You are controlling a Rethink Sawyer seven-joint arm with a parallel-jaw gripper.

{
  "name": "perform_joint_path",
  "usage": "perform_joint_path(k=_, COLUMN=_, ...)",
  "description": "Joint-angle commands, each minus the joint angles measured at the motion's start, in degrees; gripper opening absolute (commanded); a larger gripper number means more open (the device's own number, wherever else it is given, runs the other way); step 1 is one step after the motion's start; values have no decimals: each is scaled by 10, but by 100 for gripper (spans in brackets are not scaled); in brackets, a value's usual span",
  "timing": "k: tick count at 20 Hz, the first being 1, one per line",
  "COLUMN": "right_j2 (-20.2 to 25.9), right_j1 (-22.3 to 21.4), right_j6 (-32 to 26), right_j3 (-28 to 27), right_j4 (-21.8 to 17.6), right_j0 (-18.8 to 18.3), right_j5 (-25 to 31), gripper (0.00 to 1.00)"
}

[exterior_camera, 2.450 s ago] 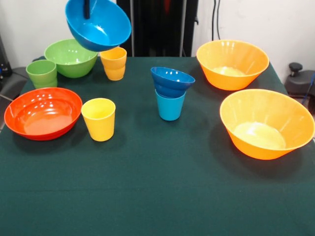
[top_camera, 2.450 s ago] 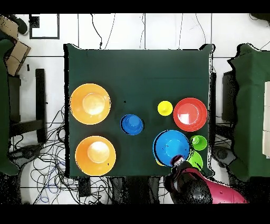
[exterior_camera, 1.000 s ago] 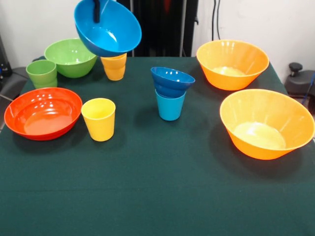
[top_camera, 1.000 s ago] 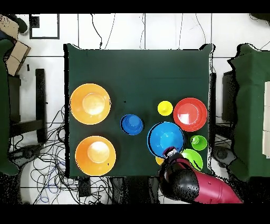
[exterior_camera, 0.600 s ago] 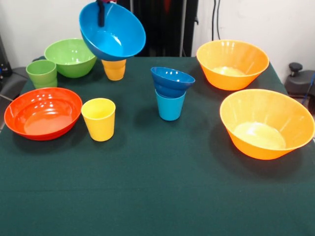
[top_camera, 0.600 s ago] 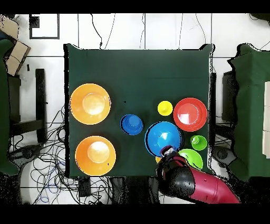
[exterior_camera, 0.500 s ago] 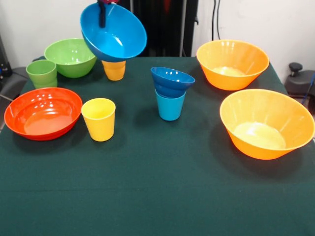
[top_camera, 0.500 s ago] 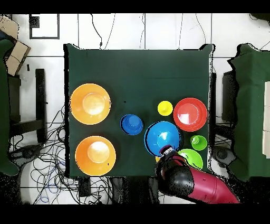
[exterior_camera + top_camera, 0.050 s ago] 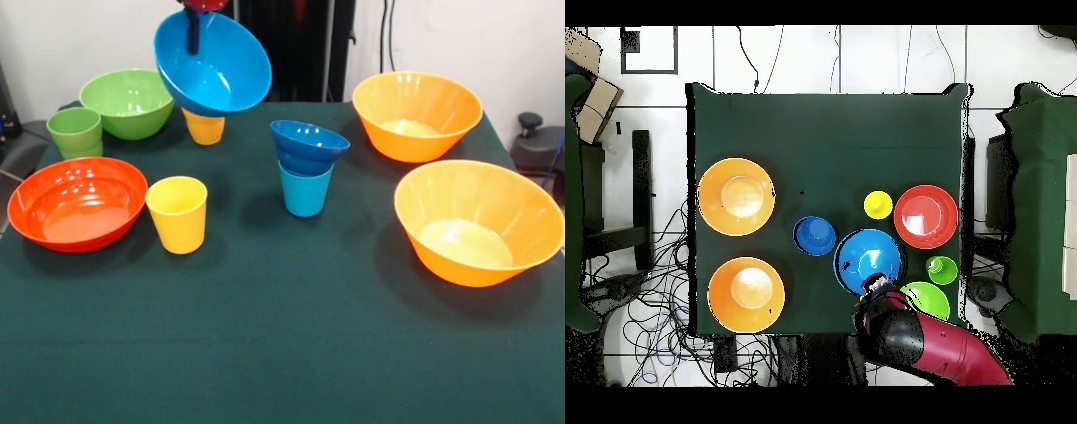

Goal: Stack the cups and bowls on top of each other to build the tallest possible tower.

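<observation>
You've got the medium light blue bowl [image 9: 214,62] up in the air at the table's far side, pinched at its rim by the gripper [image 9: 192,31], one finger showing inside the wall, so the jaws are clamped on that bowl. It hangs tilted, mouth facing up and toward the camera's right, base pointing down toward the left; being round it has no real long axis, only the rim-to-base axis, and that leans well off vertical. Below and to its right sits the start of the tower [image 9: 307,177]: the small dark blue bowl [image 9: 309,146] perched on the light blue cup [image 9: 305,190], itself sitting a bit crooked. Risk, as I judge it: a one-sided rim grip can let the bowl swing or slip, and setting a tilted, wider bowl on that small crooked perch could tip the pair over. A yellow cup [image 9: 204,126] stands just behind and under the held bowl, so dropping low there could clip it. The red-orange bowl [image 9: 77,202], green bowl [image 9: 126,102] and two orange bowls [image 9: 477,221] lie well apart.
</observation>
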Motion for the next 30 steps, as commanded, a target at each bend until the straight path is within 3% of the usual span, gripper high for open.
perform_joint_path(k=1, right_j2=-7, right_j1=30, right_j6=90, right_j3=-35, right_j4=35, right_j0=39, right_j5=-37, gripper=0)
perform_joint_path(k=15, right_j2=-30, right_j1=23, right_j6=83, right_j3=-42, right_j4=62, right_j0=73, right_j5=-42, gripper=0)
perform_joint_path(k=30, right_j2=-69, right_j1=-14, right_j6=73, right_j3=-49, right_j4=62, right_j0=115, right_j5=-65, gripper=0)
